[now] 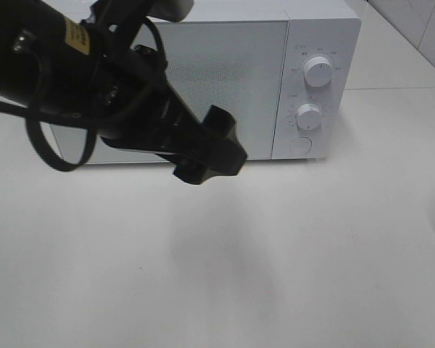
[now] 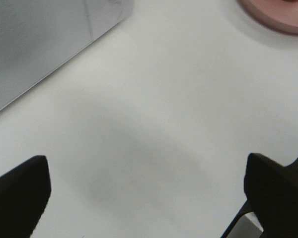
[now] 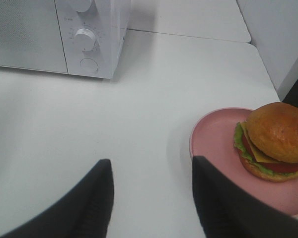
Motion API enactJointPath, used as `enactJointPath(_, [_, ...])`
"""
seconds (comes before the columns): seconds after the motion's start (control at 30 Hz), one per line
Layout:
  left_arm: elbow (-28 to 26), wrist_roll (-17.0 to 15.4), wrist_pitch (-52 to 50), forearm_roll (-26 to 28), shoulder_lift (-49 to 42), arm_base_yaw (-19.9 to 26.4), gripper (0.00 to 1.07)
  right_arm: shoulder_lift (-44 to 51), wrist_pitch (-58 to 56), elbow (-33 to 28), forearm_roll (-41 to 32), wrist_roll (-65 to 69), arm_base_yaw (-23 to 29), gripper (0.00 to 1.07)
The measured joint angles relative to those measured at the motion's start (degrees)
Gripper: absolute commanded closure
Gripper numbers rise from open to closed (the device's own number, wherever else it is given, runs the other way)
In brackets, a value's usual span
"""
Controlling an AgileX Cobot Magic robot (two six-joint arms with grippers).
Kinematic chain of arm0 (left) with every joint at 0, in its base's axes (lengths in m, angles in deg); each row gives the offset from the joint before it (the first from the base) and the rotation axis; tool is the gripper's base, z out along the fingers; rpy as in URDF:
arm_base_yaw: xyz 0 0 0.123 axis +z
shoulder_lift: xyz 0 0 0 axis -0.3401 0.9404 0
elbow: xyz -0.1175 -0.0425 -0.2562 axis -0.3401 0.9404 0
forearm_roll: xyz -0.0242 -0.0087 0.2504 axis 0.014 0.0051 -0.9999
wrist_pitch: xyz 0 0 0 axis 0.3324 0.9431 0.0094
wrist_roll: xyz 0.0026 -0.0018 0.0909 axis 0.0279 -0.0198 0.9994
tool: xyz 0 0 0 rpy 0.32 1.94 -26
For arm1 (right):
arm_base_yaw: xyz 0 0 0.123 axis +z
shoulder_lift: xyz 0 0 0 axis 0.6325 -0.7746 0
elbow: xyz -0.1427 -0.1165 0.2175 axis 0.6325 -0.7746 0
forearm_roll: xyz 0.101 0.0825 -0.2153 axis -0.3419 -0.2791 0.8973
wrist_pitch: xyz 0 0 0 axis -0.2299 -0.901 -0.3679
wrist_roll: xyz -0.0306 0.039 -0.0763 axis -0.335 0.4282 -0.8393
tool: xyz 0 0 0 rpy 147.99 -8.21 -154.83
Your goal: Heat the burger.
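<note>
With the microwave door closed, the left gripper hung spread and empty over the table before it, while the burger waited on its pink plate beside the right gripper, also spread and empty

Bright, even overhead light; soft shadow on the table at 6 o'clock; near arm blurred.
</note>
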Motion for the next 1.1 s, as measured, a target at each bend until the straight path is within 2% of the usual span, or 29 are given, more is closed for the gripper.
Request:
enactJointPath(0.03, [0.0,0.0,0.0,0.0,0.0,0.0,0.04,0.0,0.0,0.0,0.0,0.0,0.0,0.56])
enactJointPath(0.07, [0.0,-3.0,3.3,-2.5,-1.0,1.5,0.04,0.0,0.0,0.0,0.0,0.0,0.0,0.56])
enactJointPath(0.1, [0.0,-3.0,3.3,-2.5,-1.0,1.5,0.04,0.0,0.0,0.0,0.0,0.0,0.0,0.56])
enactJointPath(0.17, [0.0,-6.3,7.8,-4.2,-3.3,4.0,0.04,0.0,0.0,0.0,0.0,0.0,0.0,0.56])
enactJointPath(0.2, [0.0,-6.3,7.8,-4.2,-3.3,4.0,0.04,0.0,0.0,0.0,0.0,0.0,0.0,0.56])
enactJointPath(0.23, [0.0,-7.4,11.1,-4.7,-5.1,6.3,0.04,0.0,0.0,0.0,0.0,0.0,0.0,0.56])
enactJointPath(0.27, [0.0,-7.4,11.1,-4.7,-5.1,6.3,0.04,0.0,0.0,0.0,0.0,0.0,0.0,0.56])
enactJointPath(0.33, [0.0,-8.0,17.2,-5.3,-7.3,10.3,0.04,0.0,0.0,0.0,0.0,0.0,0.0,0.56])
enactJointPath(0.4, [0.0,-8.0,19.3,-5.6,-8.0,11.8,0.04,0.0,0.0,0.0,0.0,0.0,0.0,0.56])
enactJointPath(0.43, [0.0,-7.6,23.1,-6.0,-9.5,14.7,0.04,0.0,0.0,0.0,0.0,0.0,0.0,0.56])
enactJointPath(0.47, [0.0,-7.6,23.1,-6.0,-9.5,14.7,0.04,0.0,0.0,0.0,0.0,0.0,0.0,0.56])
enactJointPath(0.53, [0.0,-5.2,28.6,-6.0,-11.5,20.1,0.05,0.0,0.0,0.0,0.0,0.0,0.0,0.56])
enactJointPath(0.57, [0.0,-5.2,28.6,-6.0,-11.5,20.1,0.05,0.0,0.0,0.0,0.0,0.0,0.0,0.56])
enactJointPath(0.6, [0.0,-2.6,31.4,-6.0,-12.8,23.7,0.05,0.0,0.0,0.0,0.0,0.0,0.0,0.56])
enactJointPath(0.63, [0.0,-2.6,31.4,-6.0,-12.8,23.7,0.05,0.0,0.0,0.0,0.0,0.0,0.0,0.56])
enactJointPath(0.7, [0.0,0.6,34.8,-6.1,-14.8,29.6,0.05,0.0,0.0,0.0,0.0,0.0,0.0,0.56])
enactJointPath(0.73, [0.0,0.6,34.8,-6.1,-14.8,29.6,0.05,0.0,0.0,0.0,0.0,0.0,0.0,0.56])
enactJointPath(0.77, [0.0,2.4,35.9,-6.3,-16.0,33.6,0.05,0.0,0.0,0.0,0.0,0.0,0.0,0.56])
enactJointPath(0.8, [0.0,2.4,35.9,-6.3,-16.0,33.6,0.05,0.0,0.0,0.0,0.0,0.0,0.0,0.56])
enactJointPath(0.87, [0.0,4.8,36.9,-6.3,-17.7,38.7,0.05,0.0,0.0,0.0,0.0,0.0,0.0,0.56])
enactJointPath(0.9, [0.0,4.8,36.9,-6.3,-17.7,38.7,0.05,0.0,0.0,0.0,0.0,0.0,0.0,0.56])
enactJointPath(0.97, [0.6,6.9,37.0,-6.2,-19.1,43.1,0.05,0.0,0.0,0.0,0.0,0.0,0.0,0.56])
enactJointPath(1.0, [0.6,6.9,37.0,-6.2,-19.1,43.1,0.05,0.0,0.0,0.0,0.0,0.0,0.0,0.56])
enactJointPath(1.03, [2.5,7.9,37.0,-6.2,-20.3,45.4,0.05,0.0,0.0,0.0,0.0,0.0,0.0,0.56])
enactJointPath(1.07, [2.5,7.9,37.0,-6.2,-20.3,45.4,0.05,0.0,0.0,0.0,0.0,0.0,0.0,0.56])
enactJointPath(1.1, [4.9,8.7,37.0,-6.1,-21.8,47.0,0.05,0.0,0.0,0.0,0.0,0.0,0.0,0.56])
